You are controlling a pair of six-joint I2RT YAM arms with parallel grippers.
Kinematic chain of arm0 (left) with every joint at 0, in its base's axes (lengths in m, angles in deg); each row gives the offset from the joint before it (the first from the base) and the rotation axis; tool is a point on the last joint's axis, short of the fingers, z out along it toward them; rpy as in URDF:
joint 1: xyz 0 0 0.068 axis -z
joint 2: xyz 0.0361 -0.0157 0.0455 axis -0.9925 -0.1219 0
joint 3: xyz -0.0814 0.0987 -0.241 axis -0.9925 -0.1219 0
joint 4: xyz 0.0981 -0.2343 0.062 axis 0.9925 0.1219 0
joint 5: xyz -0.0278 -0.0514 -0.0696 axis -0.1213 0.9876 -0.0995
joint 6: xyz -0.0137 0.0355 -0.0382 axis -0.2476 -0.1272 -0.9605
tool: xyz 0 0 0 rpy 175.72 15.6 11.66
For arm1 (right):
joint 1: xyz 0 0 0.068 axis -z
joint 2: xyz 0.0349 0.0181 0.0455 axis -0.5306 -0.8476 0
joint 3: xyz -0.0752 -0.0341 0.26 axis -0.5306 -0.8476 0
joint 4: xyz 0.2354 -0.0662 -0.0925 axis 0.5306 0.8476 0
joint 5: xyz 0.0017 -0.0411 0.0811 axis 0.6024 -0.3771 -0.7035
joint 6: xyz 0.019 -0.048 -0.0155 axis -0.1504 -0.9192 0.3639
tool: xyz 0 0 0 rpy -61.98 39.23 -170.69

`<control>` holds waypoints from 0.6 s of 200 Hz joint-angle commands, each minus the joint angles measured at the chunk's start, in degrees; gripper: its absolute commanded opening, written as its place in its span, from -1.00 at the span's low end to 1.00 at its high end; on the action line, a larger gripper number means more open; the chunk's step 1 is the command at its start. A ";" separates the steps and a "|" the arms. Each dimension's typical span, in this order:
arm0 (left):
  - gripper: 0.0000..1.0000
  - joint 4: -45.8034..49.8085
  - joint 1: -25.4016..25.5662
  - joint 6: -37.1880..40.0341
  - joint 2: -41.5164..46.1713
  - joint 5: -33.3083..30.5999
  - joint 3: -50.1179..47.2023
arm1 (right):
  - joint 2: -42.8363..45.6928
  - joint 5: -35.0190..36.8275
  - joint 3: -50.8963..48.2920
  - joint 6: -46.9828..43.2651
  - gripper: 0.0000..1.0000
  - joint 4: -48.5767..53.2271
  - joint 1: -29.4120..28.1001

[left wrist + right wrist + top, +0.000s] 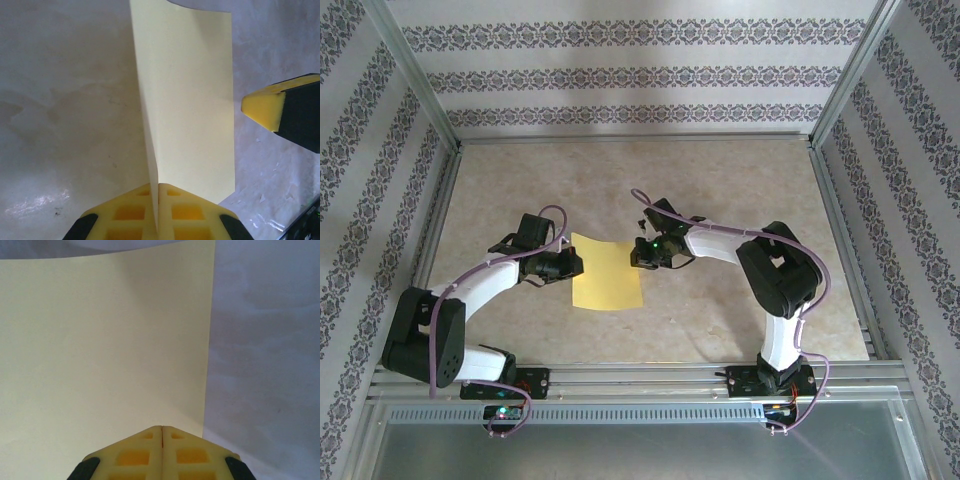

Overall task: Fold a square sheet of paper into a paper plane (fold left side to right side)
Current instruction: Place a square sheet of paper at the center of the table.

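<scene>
The square sheet of paper [606,276] is plain yellow and lies mid-table between the two arms. My left gripper [577,263] is shut on its left edge. In the left wrist view the sheet [192,100] rises from between the closed jaws of that gripper [159,186], lifted and curving over. My right gripper [637,258] is shut at the sheet's upper right part. In the right wrist view its closed tips [162,428] point at the flat face of the sheet [100,340], near the right edge. Nothing shows between those jaws; contact cannot be told.
The beige marbled table [740,190] is fenced by metal rails [630,140] and patterned walls. One of the right gripper's fingers [263,106] shows at the right of the left wrist view, beside the sheet.
</scene>
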 commanded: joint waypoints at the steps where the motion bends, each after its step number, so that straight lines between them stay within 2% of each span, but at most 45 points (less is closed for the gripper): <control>1: -1.00 1.10 0.72 1.00 -0.50 0.29 1.21 | -1.56 -0.17 1.38 0.50 -0.99 0.14 -0.91; 68: -1.00 0.65 0.79 0.68 -1.93 0.78 1.77 | -2.98 4.10 0.76 -1.58 -0.98 3.88 -1.73; 120: -0.65 -3.40 0.82 -2.65 -1.11 3.92 0.94 | -3.43 6.16 0.76 -2.41 -0.97 5.41 -1.71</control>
